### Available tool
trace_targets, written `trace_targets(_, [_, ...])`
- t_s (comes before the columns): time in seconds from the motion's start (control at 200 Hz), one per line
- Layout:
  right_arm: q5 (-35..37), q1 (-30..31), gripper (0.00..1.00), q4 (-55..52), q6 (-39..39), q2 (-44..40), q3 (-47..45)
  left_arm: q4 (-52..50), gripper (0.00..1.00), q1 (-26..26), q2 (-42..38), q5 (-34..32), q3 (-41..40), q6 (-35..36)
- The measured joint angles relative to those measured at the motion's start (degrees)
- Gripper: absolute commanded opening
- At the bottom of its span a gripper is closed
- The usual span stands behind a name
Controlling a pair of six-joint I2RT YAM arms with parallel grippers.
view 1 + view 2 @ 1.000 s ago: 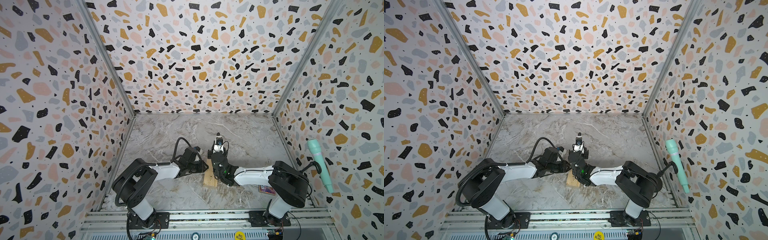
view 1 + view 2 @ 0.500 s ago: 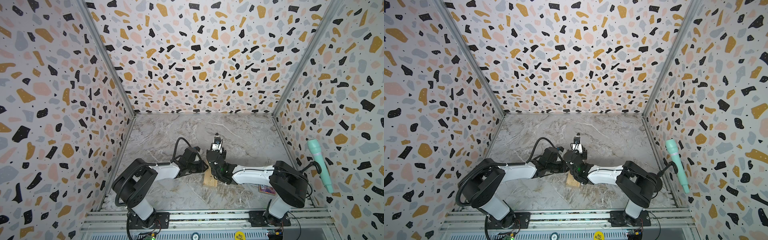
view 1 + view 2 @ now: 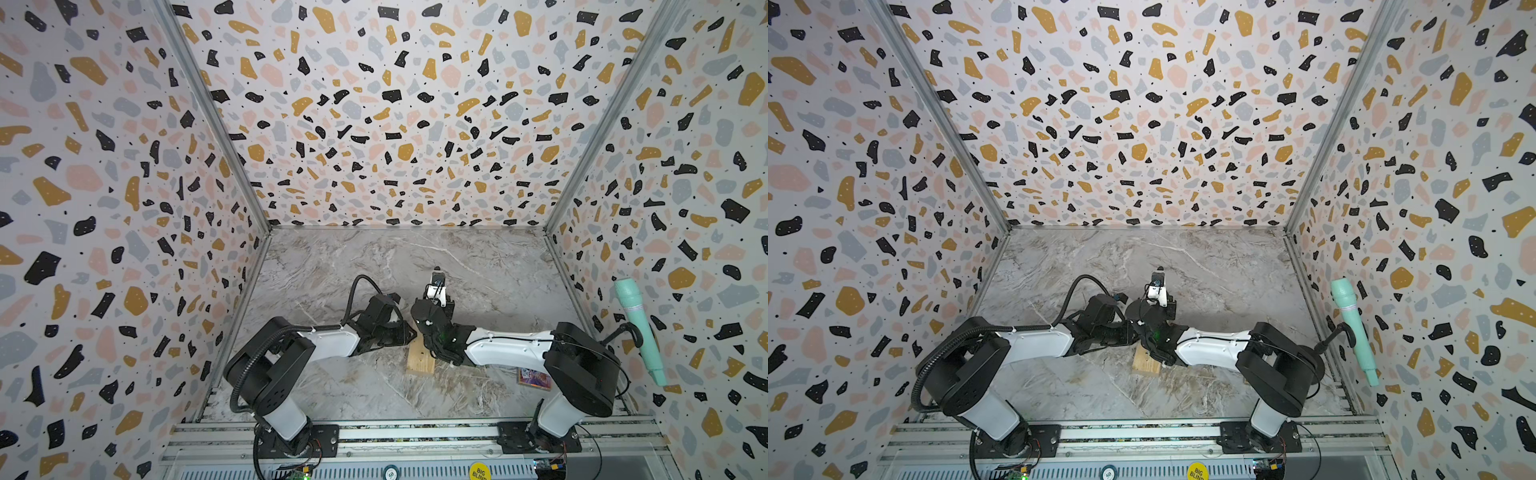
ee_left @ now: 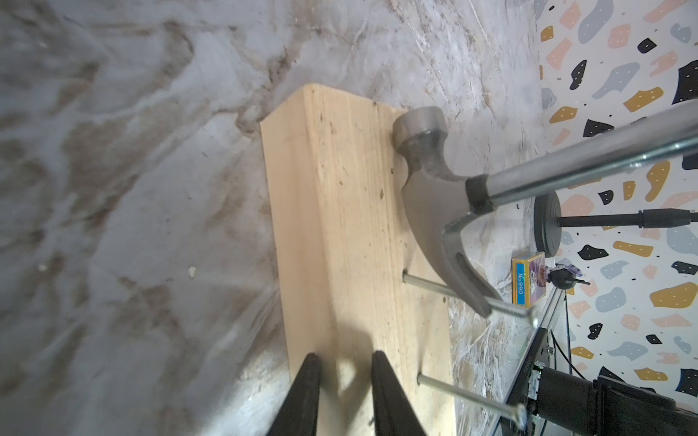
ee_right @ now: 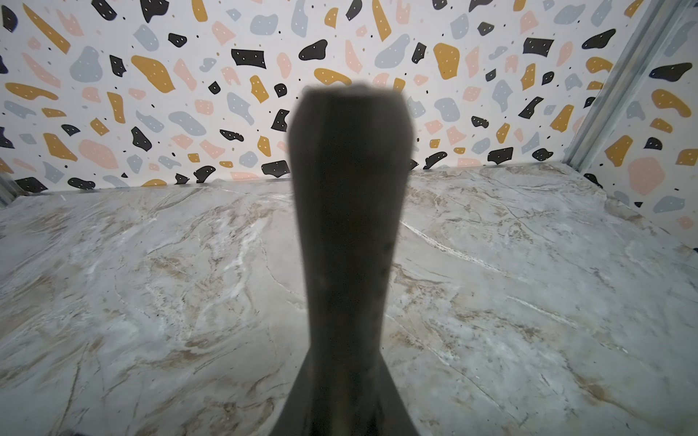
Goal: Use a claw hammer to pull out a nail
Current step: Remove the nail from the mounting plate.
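At the left of the marbled table (image 3: pixel 332 270), we see the left arm (image 3: pixel 316 345) stretched low toward the middle. It brings the left gripper (image 4: pixel 342 392) onto a pale wooden block (image 4: pixel 340 226). From the left wrist we see its two black fingers (image 4: pixel 306 392) a narrow gap apart with nothing between them, tips at the block's surface. Whether they press on it we cannot tell.

Two nails stand out of the block. Nearest the fingers is the other nail (image 4: pixel 472 396), free of any tool. Further along is the nail (image 4: pixel 426 285) caught by the claw hammer (image 4: pixel 434 181). The forked claw straddles its shank just under the head, its foot is in the wood, and most of its length is bare. The hammer's silvery head lies along the block, round face near the block's far edge, and the thin shaft rises away from it.

To the right, the right gripper (image 3: pixel 436 296) is clamped on the hammer's black handle, which in the right wrist view runs straight out toward the back wall. The right arm (image 3: pixel 507 351) reaches in from the right. Beside it a small box (image 3: pixel 534 378) lies on the table. At the far right a mint-green cylinder (image 3: pixel 636 328) is held up by a black stand (image 4: pixel 547 222) near the side wall.
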Motion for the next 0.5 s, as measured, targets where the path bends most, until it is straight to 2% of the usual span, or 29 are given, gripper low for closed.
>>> trace_targets(0.501, [-9.6, -4.39, 0.0, -13.33, 3.41, -0.02, 6.82, -0.02, 0.25, 0.0, 0.0, 0.15, 0.0, 0.0])
